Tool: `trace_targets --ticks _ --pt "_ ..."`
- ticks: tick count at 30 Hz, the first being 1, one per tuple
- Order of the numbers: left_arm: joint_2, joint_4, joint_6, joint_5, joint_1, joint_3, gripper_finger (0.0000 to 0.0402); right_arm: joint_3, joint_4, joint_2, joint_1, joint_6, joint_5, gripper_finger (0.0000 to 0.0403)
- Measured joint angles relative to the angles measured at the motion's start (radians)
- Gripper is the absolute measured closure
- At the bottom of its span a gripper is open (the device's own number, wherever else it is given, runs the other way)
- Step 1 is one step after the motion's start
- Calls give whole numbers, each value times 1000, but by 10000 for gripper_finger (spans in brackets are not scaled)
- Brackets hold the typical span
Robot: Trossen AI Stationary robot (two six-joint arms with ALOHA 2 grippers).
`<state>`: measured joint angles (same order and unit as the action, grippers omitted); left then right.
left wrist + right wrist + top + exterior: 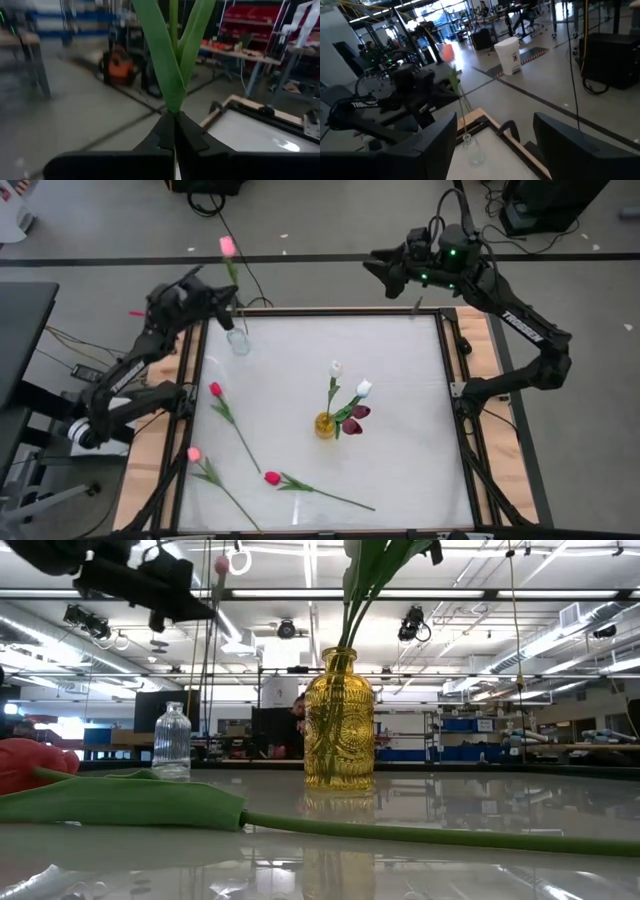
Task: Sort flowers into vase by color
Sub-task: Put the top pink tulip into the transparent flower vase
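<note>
My left pincer [175,131] is clamped on the stem of a pink tulip [227,246], holding it over the small clear glass bottle [238,341] at the desk's far left corner. The stem's foot seems to reach the bottle's mouth, though I cannot tell whether it is inside. I judge this flower to be about to go in, not yet released.

Three flowers wait flat on the desk [400,430]: a red tulip [215,389] near the left edge, a pink one [194,453] below it, another red one [272,477] nearer the middle.

The amber vase [325,425] at centre already holds two white tulips [336,367] and two dark purple ones [356,418].

My right pincer [385,270] hangs beyond the far edge, fingers apart, empty. Nothing blocks the bottle.
</note>
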<state>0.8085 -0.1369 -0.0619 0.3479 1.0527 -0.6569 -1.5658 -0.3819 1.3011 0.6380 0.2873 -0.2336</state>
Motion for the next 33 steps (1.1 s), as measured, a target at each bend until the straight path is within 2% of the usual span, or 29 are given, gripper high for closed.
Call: trace_targets --ticks 4,10,16,24,28,33 --pt "-89 -50 70 -24 0 56 397 0 -1 12 0 7 -4 133" --pt "-154 -11 93 -92 0 80 397 0 0 23 -16 17 -7 135" --pt "-190 1 117 -124 18 79 397 0 -1 23 -22 28 -14 135" --pt "-194 93 129 -128 46 79 397 0 0 23 -22 28 -22 135" --pt "-194 145 116 -134 46 79 397 0 0 23 -22 28 -22 135" --pt "-194 167 6 -205 46 120 387 0 0 23 -22 28 -22 135"
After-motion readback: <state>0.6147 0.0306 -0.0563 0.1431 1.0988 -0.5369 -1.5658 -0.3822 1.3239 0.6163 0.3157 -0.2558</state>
